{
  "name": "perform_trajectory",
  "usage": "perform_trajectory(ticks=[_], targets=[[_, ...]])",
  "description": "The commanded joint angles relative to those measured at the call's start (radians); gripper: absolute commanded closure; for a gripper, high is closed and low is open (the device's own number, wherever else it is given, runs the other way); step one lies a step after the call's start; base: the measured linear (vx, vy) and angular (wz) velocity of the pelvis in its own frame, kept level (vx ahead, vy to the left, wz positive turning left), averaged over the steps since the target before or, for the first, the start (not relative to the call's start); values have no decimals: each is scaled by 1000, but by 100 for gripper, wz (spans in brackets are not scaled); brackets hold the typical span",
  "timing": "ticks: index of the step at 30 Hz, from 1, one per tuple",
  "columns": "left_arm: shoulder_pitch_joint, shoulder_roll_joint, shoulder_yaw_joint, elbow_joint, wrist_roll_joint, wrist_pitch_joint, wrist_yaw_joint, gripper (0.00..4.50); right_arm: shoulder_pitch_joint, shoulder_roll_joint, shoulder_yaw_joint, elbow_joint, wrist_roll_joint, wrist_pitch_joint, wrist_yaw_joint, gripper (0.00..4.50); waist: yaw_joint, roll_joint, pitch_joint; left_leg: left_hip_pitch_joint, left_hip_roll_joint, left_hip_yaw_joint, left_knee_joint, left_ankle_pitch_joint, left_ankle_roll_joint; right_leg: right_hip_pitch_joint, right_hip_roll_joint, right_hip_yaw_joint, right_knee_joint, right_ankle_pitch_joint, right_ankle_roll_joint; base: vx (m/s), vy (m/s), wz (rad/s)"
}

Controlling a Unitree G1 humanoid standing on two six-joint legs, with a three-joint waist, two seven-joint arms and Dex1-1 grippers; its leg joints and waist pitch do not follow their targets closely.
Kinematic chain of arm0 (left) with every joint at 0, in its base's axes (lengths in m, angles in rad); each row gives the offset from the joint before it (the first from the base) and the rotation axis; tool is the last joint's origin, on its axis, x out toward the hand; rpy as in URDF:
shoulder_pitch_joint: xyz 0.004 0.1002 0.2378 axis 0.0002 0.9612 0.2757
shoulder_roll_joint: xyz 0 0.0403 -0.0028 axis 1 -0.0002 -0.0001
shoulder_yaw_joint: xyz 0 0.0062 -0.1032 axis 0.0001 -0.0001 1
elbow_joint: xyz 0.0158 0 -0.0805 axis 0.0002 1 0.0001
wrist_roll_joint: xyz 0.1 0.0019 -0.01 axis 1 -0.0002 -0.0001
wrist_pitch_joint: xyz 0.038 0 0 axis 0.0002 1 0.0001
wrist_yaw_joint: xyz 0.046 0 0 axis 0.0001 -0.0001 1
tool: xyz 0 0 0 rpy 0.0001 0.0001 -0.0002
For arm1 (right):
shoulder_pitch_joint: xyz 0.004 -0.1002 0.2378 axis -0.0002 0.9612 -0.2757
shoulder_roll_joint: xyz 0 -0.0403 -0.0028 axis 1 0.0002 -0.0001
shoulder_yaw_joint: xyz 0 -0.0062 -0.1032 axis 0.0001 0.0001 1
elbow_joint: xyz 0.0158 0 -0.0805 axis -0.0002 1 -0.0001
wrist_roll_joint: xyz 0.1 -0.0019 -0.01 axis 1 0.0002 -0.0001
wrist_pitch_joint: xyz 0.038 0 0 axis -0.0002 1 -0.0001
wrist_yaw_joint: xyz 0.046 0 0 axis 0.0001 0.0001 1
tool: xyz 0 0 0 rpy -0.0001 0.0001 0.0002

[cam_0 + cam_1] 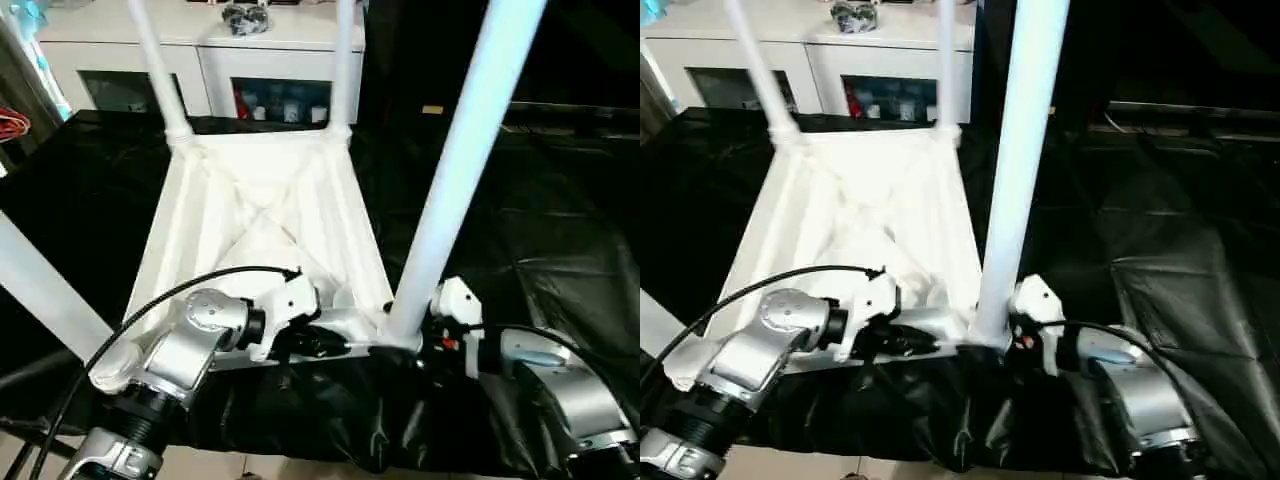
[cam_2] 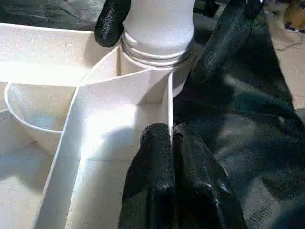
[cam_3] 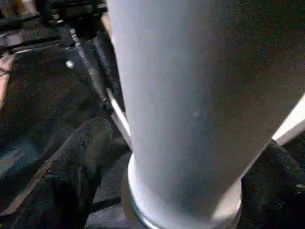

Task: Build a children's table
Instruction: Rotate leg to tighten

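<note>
Now we pinch the tabletop (image 1: 262, 215) rim with the left gripper (image 2: 172, 138) closed while the right gripper (image 3: 186, 191) straddles the near-corner leg (image 1: 455, 180) wide open, unclamped, so next we check its seating

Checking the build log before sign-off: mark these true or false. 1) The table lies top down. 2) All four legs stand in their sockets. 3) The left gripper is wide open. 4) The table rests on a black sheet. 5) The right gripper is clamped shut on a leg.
1) True: the table shows its ribbed underside.
2) True, as far as visible; the near left socket is hidden.
3) False: the left gripper pinches the table's rim.
4) True: the black sheet.
5) False: the right gripper stands open around the near right leg.
</note>
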Motion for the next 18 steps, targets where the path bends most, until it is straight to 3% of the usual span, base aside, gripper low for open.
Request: perform_trajectory(ticks=[1, 10, 13, 18], targets=[[-32, -13, -43, -12, -39, -27, -40, 450, -15, -8, 57, -25, 6, 12, 64, 75, 1, -14, -47, 20, 64, -27, -65, -201, 76, 31, -59, 38, -70, -97, -253, 0, 0, 0], [-31, -3, -44, -6, -39, -32, -54, 450, -37, -23, 80, -6, -10, 1, 89, 136, 6, -22, -49, 18, 64, -26, -60, -175, 86, 32, -61, 37, -67, -89, -260, 0, 0, 0], [-28, -3, -44, -6, -43, -31, -52, 450, -37, -19, 88, -2, -8, -1, 90, 169, 8, -22, -49, 18, 64, -26, -60, -173, 84, 33, -61, 37, -65, -89, -259, 0, 0, 0], [-21, -9, -36, -8, -38, -29, -19, 450, -20, -4, 88, -5, -10, -1, 68, 181, 9, -21, -50, 18, 63, -26, -58, -160, 92, 32, -60, 36, -62, -68, -262, 0, 0, 0]])
